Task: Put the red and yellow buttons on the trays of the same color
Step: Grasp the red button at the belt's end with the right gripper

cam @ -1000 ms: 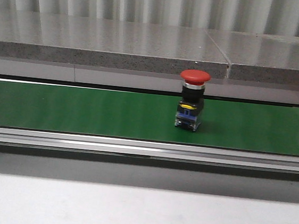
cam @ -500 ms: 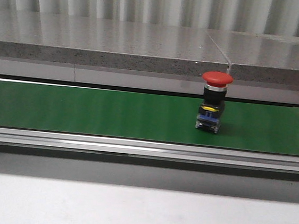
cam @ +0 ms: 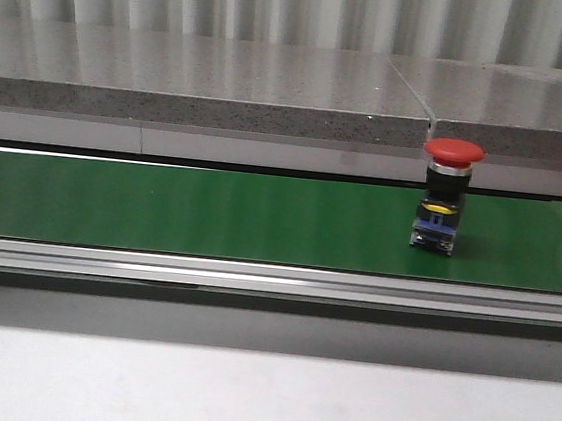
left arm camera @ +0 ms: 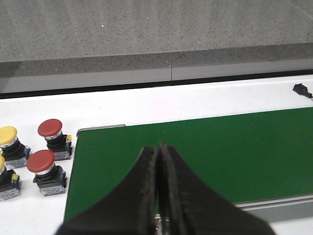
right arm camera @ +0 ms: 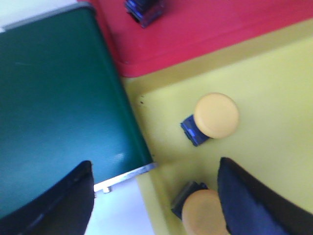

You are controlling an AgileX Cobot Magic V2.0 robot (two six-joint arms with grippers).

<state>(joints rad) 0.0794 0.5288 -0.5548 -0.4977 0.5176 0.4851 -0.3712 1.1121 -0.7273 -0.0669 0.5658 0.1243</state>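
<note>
Front view, nearest first: a bare white tabletop (cam: pixel 261 400), then the aluminium side rail (cam: pixel 274 280) running the full width, then the green conveyor belt (cam: pixel 161 208). One red button (cam: pixel 447 195) stands upright on that belt, right of centre, a long stretch of open green to its left and a shorter run to its right before the picture's edge. Neither arm shows here. Behind the belt, a grey stone ledge (cam: pixel 194 81) and a ribbed wall.

Over the left wrist: the left gripper (left arm camera: pixel 158 196) has its fingers pressed together, nothing between them, hanging above the near edge of the belt's end. The belt's rounded corner sits just beyond. Off the belt on the white surface stand two red-capped buttons (left arm camera: pixel 46 166) and two yellow-capped buttons (left arm camera: pixel 9 142), close together, clear of the belt edge.

Right wrist: the right gripper (right arm camera: pixel 154 196) is spread wide, holding nothing, straddling the spot where the belt's metal-trimmed end meets the yellow tray (right arm camera: pixel 274 73). Two yellow buttons (right arm camera: pixel 212 117) lie in that tray, one partly cut off between the fingers. The red tray (right arm camera: pixel 205 29) butts against the yellow one; a dark button base shows on it, cap out of frame.
</note>
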